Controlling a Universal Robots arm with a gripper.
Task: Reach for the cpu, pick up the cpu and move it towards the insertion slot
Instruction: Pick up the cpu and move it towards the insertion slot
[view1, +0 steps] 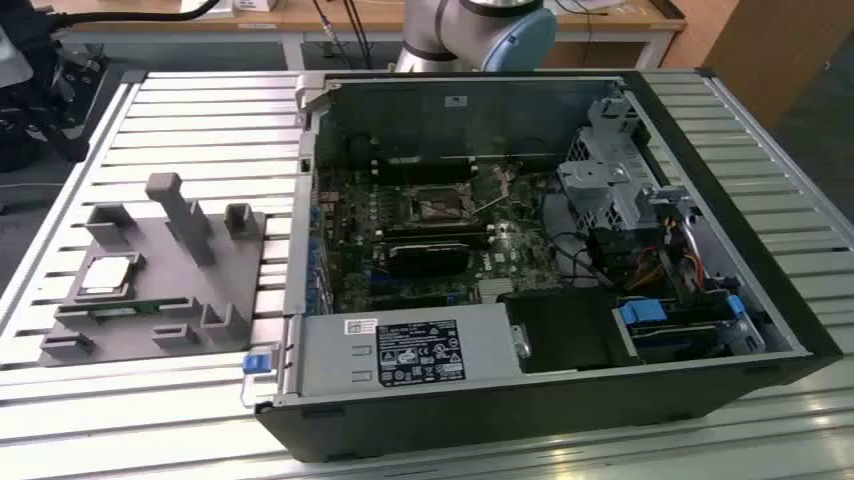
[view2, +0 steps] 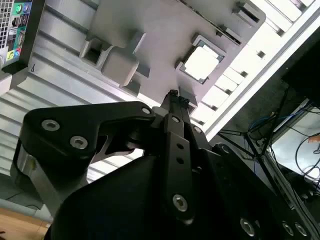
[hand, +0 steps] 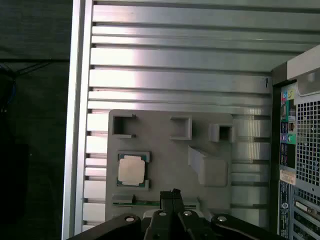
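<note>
At the exterior view's left, a grey moulded plastic fixture (view1: 160, 285) with upright posts and pockets lies on the ribbed aluminium table (view1: 200, 120). The cpu (view1: 107, 275), a small flat square chip with a silvery top and pale rim, sits flat in one square pocket of this fixture; a narrow green memory stick (view1: 118, 311) lies in a pocket just beside it. The black open computer case (view1: 534, 410) fills the centre and the exterior view's right. The insertion slot (view1: 438, 207), a square socket with a shiny metal frame and dark centre, lies on the motherboard inside the case, well apart from the cpu. The pale robot arm (view1: 481, 30) shows at the upper edge, behind the case. In both wrist views the black gripper (hand: 171, 196) (view2: 173, 95) hangs above the fixture, near the cpu (hand: 132, 170) (view2: 201, 63) but not touching it. Its jaws appear together, with nothing between them.
</note>
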